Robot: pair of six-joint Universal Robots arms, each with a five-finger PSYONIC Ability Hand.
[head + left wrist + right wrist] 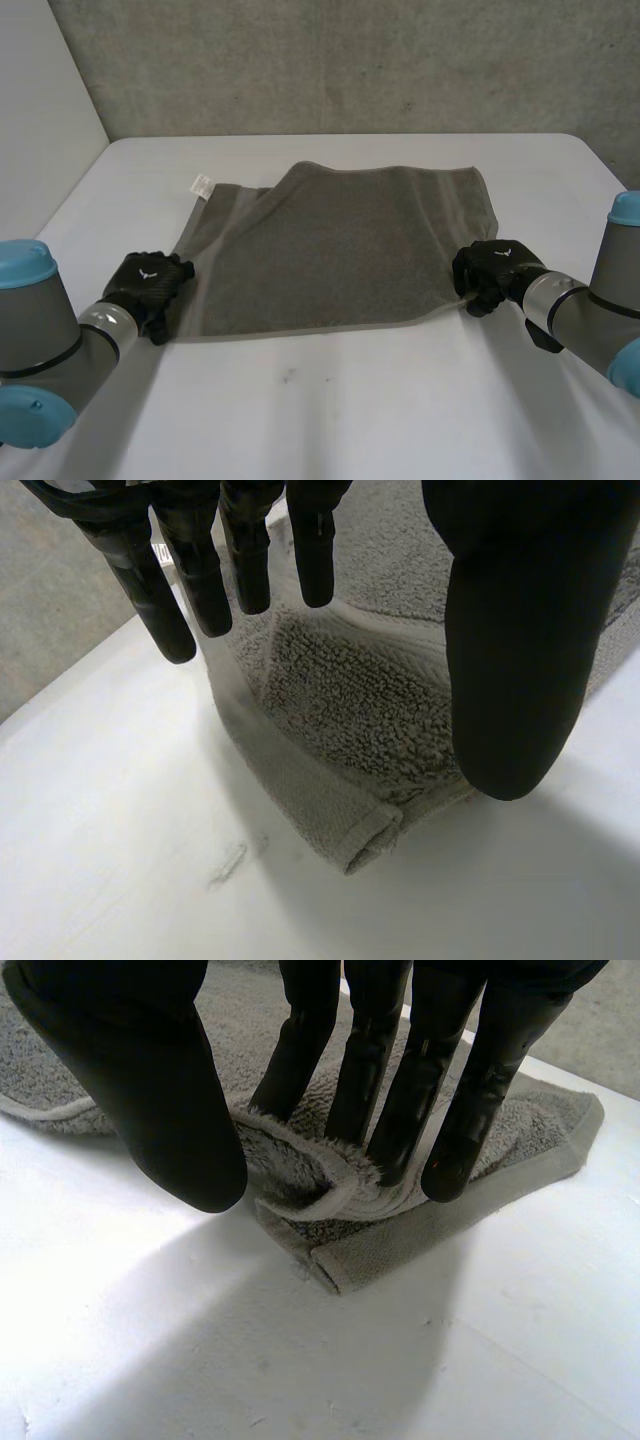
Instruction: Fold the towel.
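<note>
Left hand (150, 285) is over the towel's (340, 250) near left corner. Its fingers (205, 585) and thumb are straight and spread, and the corner lies flat under the palm, not gripped. Right hand (490, 272) is at the near right corner. Straight fingers (400, 1120) press the cloth with a small ridge standing up in front of them, and the thumb is just beside it, not clamped. Towel lies spread on the table (330, 410) between the hands. It looks two-layered, upper layer skewed. Beyond the left hand, the lower layer's far corner peeks out with a white tag (201, 184). Judgement: maybe one rough fold done, next fold not started. Both near corners need gripping first.
</note>
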